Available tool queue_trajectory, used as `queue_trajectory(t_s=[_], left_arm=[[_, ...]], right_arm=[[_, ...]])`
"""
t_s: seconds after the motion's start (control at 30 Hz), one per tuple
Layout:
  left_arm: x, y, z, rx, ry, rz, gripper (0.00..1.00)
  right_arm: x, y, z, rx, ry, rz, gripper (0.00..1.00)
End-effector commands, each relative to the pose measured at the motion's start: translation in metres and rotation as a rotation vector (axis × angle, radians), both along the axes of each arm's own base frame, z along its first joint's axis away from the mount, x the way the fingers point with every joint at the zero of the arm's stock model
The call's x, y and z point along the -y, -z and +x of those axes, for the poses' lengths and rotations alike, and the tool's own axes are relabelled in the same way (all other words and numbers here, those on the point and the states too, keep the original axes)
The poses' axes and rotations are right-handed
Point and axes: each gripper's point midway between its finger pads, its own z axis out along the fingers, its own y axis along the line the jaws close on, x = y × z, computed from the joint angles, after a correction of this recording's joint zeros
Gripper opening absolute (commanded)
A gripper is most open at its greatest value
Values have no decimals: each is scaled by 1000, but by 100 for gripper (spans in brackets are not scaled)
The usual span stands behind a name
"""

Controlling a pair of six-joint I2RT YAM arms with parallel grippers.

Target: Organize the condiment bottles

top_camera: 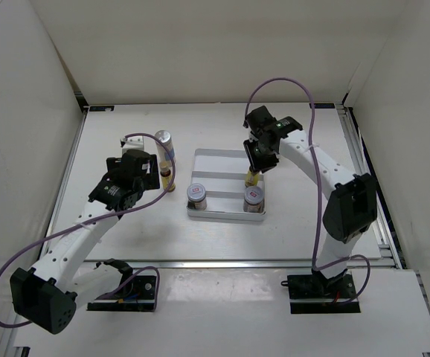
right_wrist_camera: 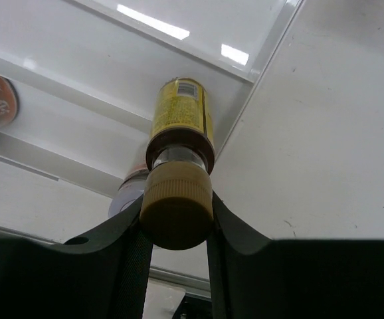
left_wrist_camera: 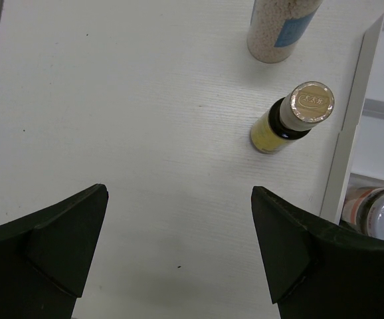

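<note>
Right wrist view has the right gripper (right_wrist_camera: 177,216) closed on the cap of a slim yellow bottle (right_wrist_camera: 179,119), held upright directly beneath it, just inside the right edge of the white tray (right_wrist_camera: 79,73).

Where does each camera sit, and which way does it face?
Top external: above and behind, facing down on the white table; left arm and right arm show.
Left wrist: on that arm, facing down past the open left gripper at a standing slim yellow bottle.
Right wrist: on that arm, facing along the right gripper, shut on a second slim yellow bottle.
Shared: all show the shallow white rectangular tray.
</note>
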Motion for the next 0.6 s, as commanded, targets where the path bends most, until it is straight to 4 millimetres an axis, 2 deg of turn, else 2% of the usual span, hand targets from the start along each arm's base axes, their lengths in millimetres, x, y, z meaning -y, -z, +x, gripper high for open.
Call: queue_trajectory(t_s=[0.0,0.13,0.23,0.3,0.33,0.37,0.43,0.47,0.5,0.53,0.57], left_arm=[[0,-7,3,27,-8,-18,100],[0,-7,3,27,-8,-18,100],[5,-5,5,19,16,-25,100],[13,-2,7,6,47,-48,100],[16,2,7,-9,59,-53,100],[23,-1,9,-3,90,-72,100],[33,-1,14,-22,121,-93,100],[37,-9,20,-2,130,-107,100],[40,-12,23,-1,145,-109,100],[43,-11,26,-9,152,-112,100],[48,-21,32,14,160,-127,100]], right_arm=[[-2,8,6,-6,6,-12,4],[-4,18,9,-26,-3,-29,8],[-3,23,7,-43,-3,-40,24],[-3,23,7,-45,5,-37,38],[-4,19,9,-36,5,-31,47],[-4,13,9,-27,5,-25,63],[0,1,10,11,14,-25,74],[1,-13,11,50,19,-12,79],[2,-22,14,77,24,-6,100],[4,-27,14,95,29,-8,100],[7,-41,13,127,36,-1,100]])
